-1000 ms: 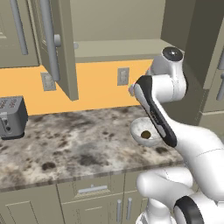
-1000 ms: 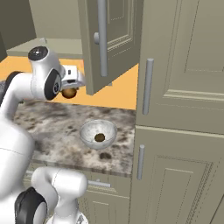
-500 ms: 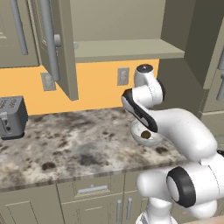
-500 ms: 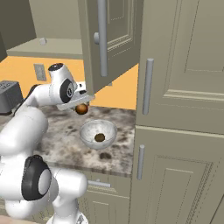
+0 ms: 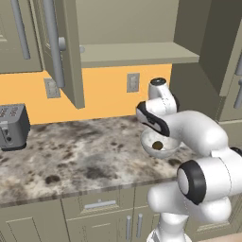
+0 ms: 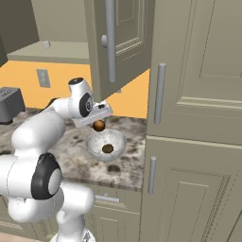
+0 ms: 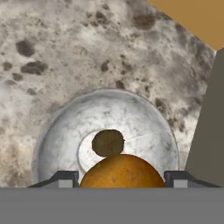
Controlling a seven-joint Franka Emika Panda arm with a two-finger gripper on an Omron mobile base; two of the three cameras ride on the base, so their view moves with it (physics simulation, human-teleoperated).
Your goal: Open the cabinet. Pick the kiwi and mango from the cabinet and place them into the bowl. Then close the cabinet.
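One fruit, the kiwi (image 7: 108, 142), already lies in the bowl (image 7: 61, 127) near the counter's right edge; the gripper (image 6: 99, 124), clamped on the mango (image 6: 99, 125), hangs just above it. Next comes lowering and release, then shutting the cabinet (image 6: 113, 47). The fingertips (image 7: 65, 177) are mostly cut off.

Count, all views: one bowl (image 5: 159, 146) at centre right of the left base view, on the counter. One kiwi (image 7: 107, 142) lying in it. One mango (image 6: 99, 125) just above the bowl's rim, centre left of the right base view. One toaster (image 5: 12, 126) at the left edge. Two wall outlets (image 5: 133, 82) on the orange backsplash. One open wall cabinet (image 5: 137, 53), two doors, one shelf.
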